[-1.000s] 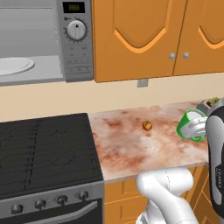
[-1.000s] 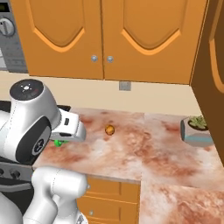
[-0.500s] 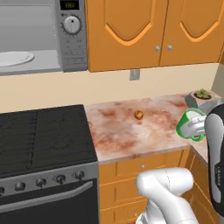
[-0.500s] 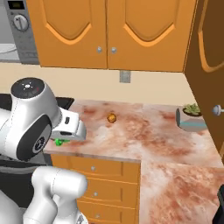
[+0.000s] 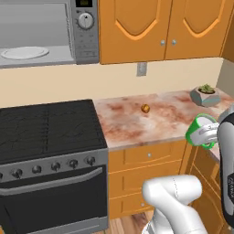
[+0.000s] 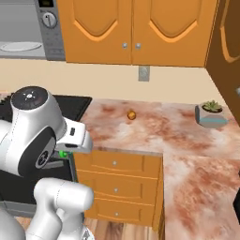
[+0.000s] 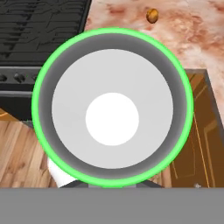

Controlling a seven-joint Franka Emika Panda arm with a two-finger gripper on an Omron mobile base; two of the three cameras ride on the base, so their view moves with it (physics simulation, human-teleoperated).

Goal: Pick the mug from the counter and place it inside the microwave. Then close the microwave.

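Note:
The green mug (image 5: 199, 132) hangs in the air in front of the cabinet fronts, held roughly upright with my gripper (image 5: 211, 133) shut on it. The hand view looks straight into its white inside (image 7: 112, 107), and the fingertips are hidden behind it. A sliver of the mug's green (image 6: 63, 153) shows under the arm's white hand in the right base view. The grey microwave (image 5: 86, 27) sits up at the left, its cavity open with the white turntable plate (image 5: 25, 52) showing; its door is out of view. The blotched counter (image 5: 151, 121) lies to the right of the stove.
A black stove (image 5: 45, 128) with an oven below stands under the microwave. A small orange-brown lump (image 5: 145, 108) lies on the counter, and a potted plant (image 5: 206, 95) stands at its far right. Orange wall cabinets (image 5: 160, 27) hang above, and a dark tall cabinet (image 6: 227, 70) stands at the right.
The whole picture has shifted right and widened, so the base has driven left and back. The mug stays in the shut gripper, held the same way.

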